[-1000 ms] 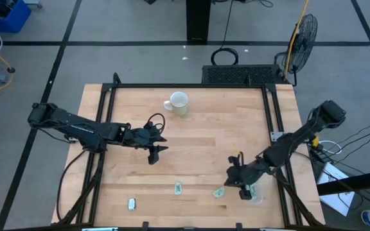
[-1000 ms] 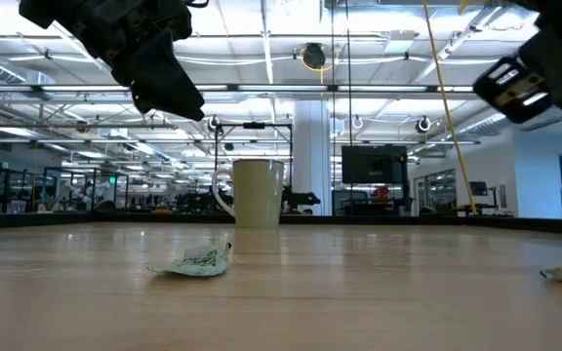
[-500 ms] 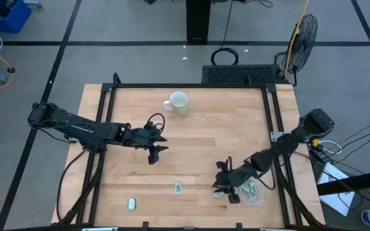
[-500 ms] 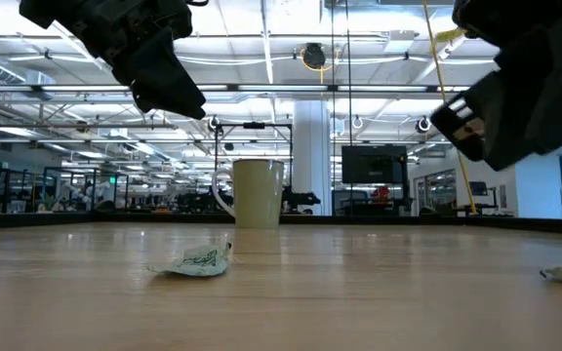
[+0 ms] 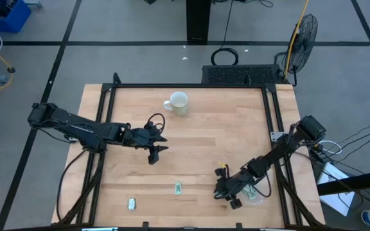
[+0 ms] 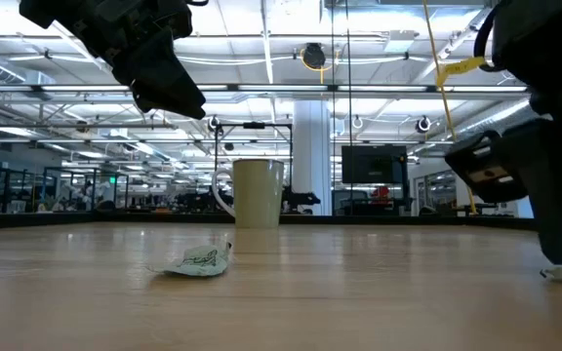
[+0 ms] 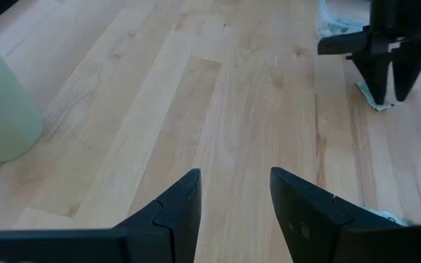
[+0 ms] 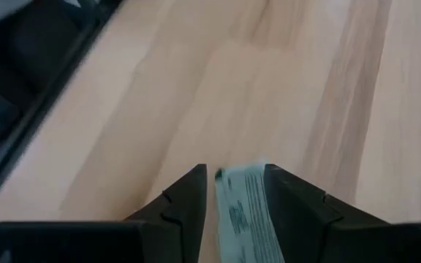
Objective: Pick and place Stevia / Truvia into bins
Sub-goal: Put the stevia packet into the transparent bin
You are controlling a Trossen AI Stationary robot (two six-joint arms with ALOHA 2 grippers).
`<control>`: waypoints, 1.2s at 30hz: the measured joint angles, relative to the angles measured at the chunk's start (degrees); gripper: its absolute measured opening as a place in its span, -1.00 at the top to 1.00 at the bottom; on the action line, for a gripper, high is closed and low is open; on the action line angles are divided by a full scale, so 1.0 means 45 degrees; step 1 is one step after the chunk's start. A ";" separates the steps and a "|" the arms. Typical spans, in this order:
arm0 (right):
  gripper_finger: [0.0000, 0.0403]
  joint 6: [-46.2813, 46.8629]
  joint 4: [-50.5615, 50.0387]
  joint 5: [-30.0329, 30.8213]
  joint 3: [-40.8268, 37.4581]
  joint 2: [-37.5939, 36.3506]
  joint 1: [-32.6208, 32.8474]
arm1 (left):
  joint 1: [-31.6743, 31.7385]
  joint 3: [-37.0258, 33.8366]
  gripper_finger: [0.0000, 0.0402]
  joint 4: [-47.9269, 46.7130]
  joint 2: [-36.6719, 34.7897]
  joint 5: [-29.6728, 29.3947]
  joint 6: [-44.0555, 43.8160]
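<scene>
A pale green and white Stevia packet (image 8: pixel 243 208) lies flat on the table near its front right. My right gripper (image 8: pixel 238 191) is low over it, open, with one finger on each side; in the high view that gripper (image 5: pixel 225 196) hides the packet. The clear bin (image 5: pixel 254 193) stands just to its right and holds packets. Two more packets (image 5: pixel 178 188) (image 5: pixel 132 204) lie along the near edge; one (image 6: pixel 198 261) looks crumpled in the low view. My left gripper (image 5: pixel 157 144) hangs open above the table's middle left, holding nothing. My right gripper comes at the packet slanting down from the table's right, with its fingers (image 8: pixel 188 201) along the packet's two long edges (image 8: pixel 225 197). The packet lies flat on the wood. Whether the fingers touch it, I cannot tell.
A white mug (image 5: pixel 177 102) stands at the far middle of the table. A black frame (image 5: pixel 191 85) borders the tabletop. Bare wood lies between the two arms.
My right gripper has swung from above the bin toward the table's left and come down close to the tabletop, over the packet beside the bin. The left arm has kept still.
</scene>
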 joint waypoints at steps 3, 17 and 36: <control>0.36 0.0032 -0.0468 -0.0212 0.0005 -0.0055 0.0000 | 0.0001 0.0000 0.15 0.0001 0.0000 0.0001 0.0000; 0.37 -0.0433 -0.0520 -0.0224 0.0005 -0.0058 -0.0526 | 0.0002 0.0000 0.15 0.0005 0.0000 0.0001 -0.0005; 0.37 0.0651 -0.0441 -0.0930 0.0005 -0.0050 -0.2044 | 0.0000 0.0000 0.15 0.0001 0.0000 0.0005 -0.0010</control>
